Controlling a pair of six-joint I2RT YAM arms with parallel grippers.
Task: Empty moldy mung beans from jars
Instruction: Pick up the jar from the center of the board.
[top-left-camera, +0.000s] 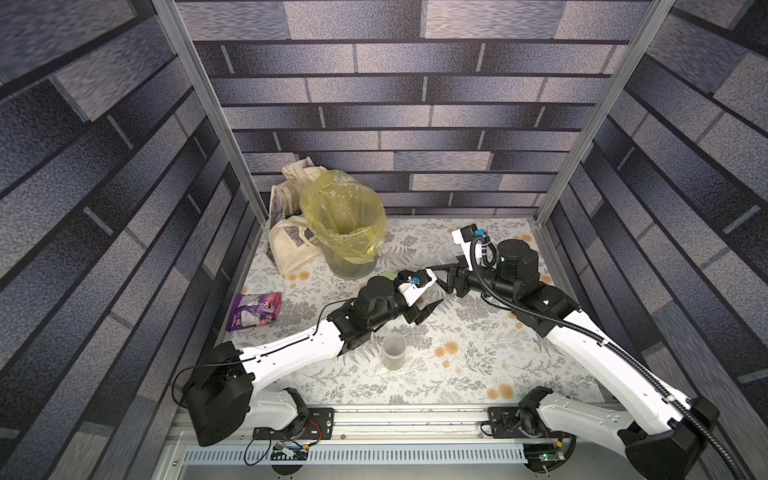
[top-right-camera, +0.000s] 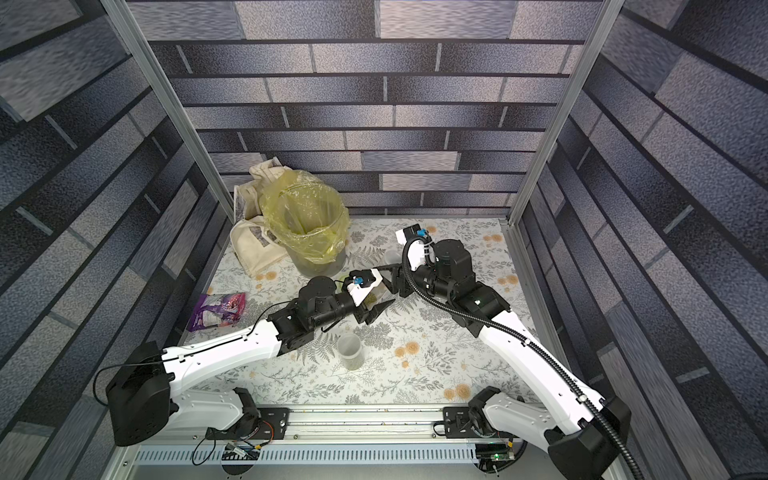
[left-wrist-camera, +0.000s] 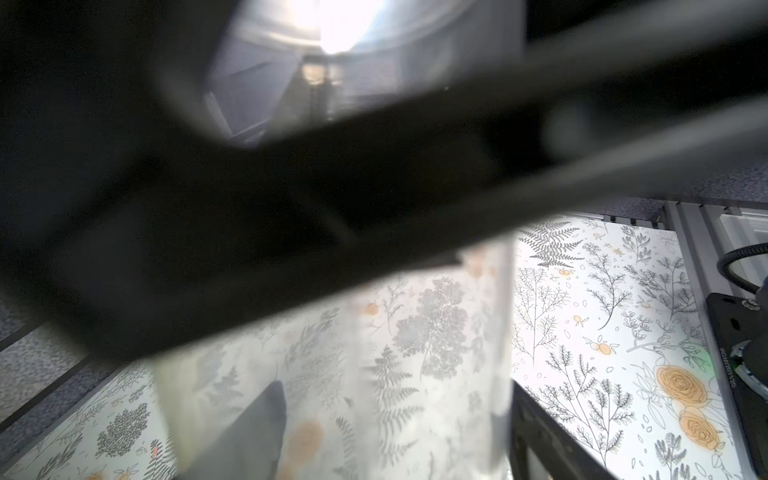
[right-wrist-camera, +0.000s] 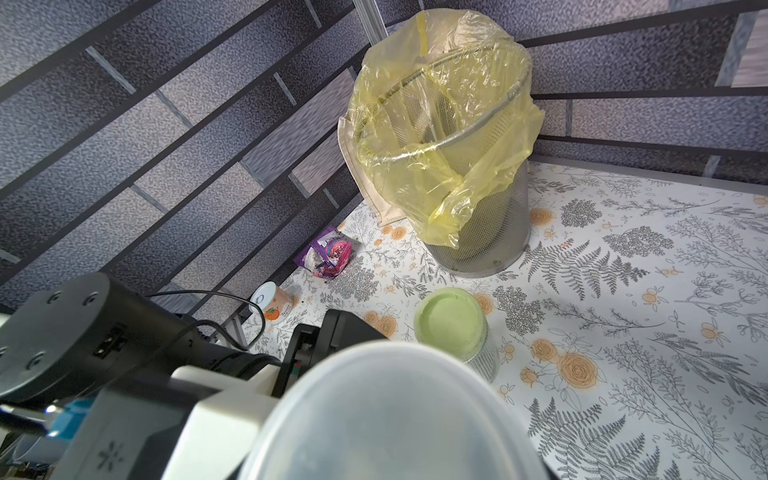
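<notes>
While the right fingers (top-left-camera: 444, 281) are pinched narrow on a clear lid (right-wrist-camera: 386, 415), the left fingers (top-left-camera: 428, 311) sit on both sides of the tall jar (left-wrist-camera: 332, 374) over the middle of the table (top-left-camera: 478, 361). I cannot tell if the left fingers squeeze the jar or only sit close to it. Little green beans (top-right-camera: 375, 297) show through the side of that jar in a top view. The two arms meet tip to tip there. A short jar (top-left-camera: 394, 351) stands by itself nearer the front edge, with no beans in it. The jar with the green lid (right-wrist-camera: 451, 324) stands upright between the arms and the bin (right-wrist-camera: 486, 232), near both. The bin has a yellow bag (right-wrist-camera: 415, 178) over its rim and stands at the far left of the table, with a cloth bag (top-left-camera: 291, 245) just beside it. A purple packet (top-left-camera: 254, 309) lies by the left wall.
</notes>
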